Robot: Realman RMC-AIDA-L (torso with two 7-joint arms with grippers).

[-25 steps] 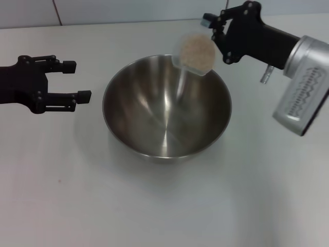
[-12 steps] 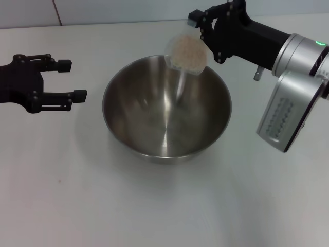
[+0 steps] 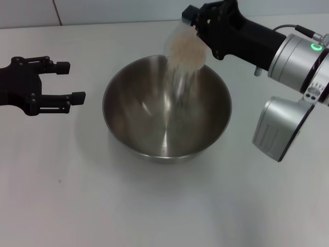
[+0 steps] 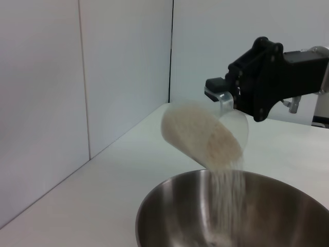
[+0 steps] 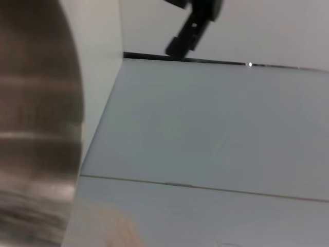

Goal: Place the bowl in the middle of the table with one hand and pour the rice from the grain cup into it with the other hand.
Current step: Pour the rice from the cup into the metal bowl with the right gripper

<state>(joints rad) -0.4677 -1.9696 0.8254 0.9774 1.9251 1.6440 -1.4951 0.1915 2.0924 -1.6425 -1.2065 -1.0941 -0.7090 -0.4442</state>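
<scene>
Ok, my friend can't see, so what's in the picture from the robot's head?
The right gripper tips the grain cup so rice streams into the big steel bowl on the white table. The left gripper waits open beside the bowl, touching nothing.

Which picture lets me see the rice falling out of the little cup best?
The left wrist view: from the side, pale beige rice streams from the tilted small clear plastic cup into the big steel bowl. The head view shows only a faint stream from above. The right wrist view shows only a blurred bit of the cup of rice.
</scene>
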